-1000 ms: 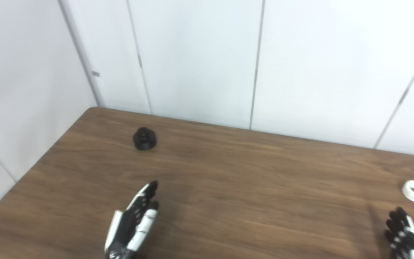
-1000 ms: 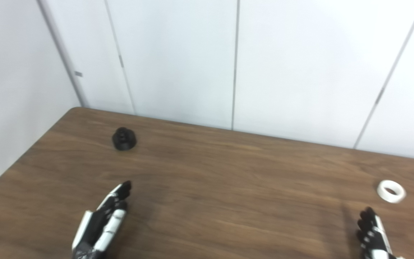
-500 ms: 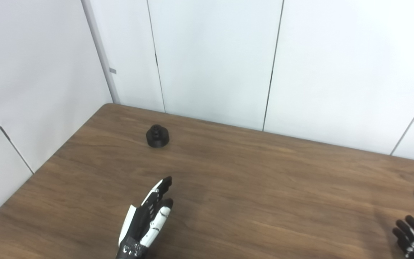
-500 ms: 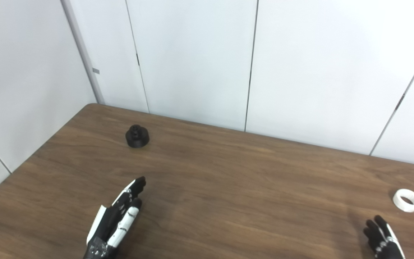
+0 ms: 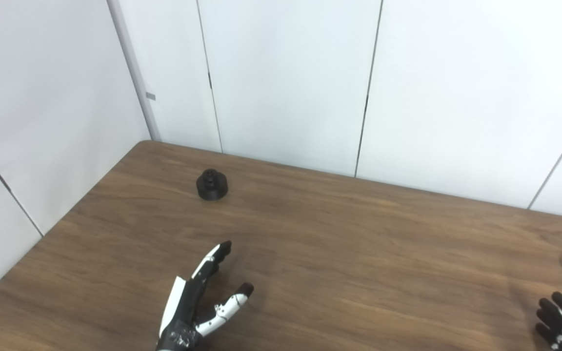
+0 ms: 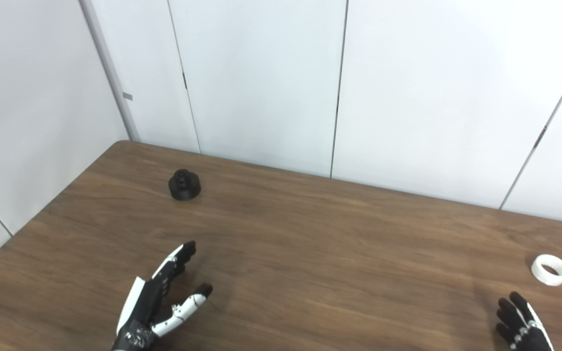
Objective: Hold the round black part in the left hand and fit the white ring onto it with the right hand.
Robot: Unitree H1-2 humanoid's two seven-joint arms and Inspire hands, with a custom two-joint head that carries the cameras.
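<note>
Two hands are ours: the left hand (image 5: pixel 198 307) is spread wide and empty, well short of the round black part (image 5: pixel 211 185), while the right hand (image 6: pixel 522 326), near the white ring (image 6: pixel 550 269), shows too little to tell.

The left hand (image 6: pixel 156 304) comes in from the bottom edge with its fingers (image 6: pixel 176 258) stretched forward and held close together. Its thumb (image 6: pixel 190 300) is spread out to the right of the fingers, so the hand is open and holds nothing. Of the right hand (image 6: pixel 522 326) only the fingers show at the bottom edge, apart and extended, empty.
</note>
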